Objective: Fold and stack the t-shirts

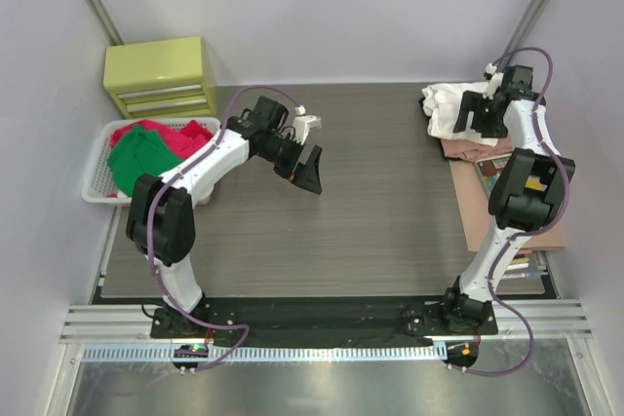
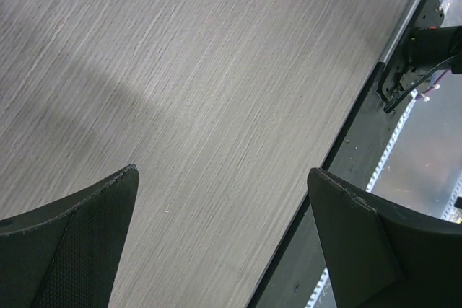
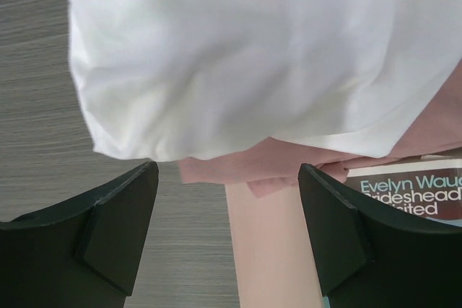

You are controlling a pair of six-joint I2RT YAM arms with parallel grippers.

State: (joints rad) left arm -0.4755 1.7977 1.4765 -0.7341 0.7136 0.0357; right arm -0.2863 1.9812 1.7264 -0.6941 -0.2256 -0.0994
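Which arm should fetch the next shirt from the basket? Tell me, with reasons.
Left. The left claw hangs open and empty near the basket with the red shirt and green shirt; the right claw is far off, open over the white shirt.

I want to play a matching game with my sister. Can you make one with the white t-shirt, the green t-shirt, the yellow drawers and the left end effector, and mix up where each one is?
Things:
1. white t-shirt
2. green t-shirt
3. yellow drawers
4. left end effector

Places:
A. in the white basket
B. open, above bare table
C. in the far left corner
D. lying on the salmon-pink t-shirt

Pairs: 1-D, 2-A, 3-C, 4-B.
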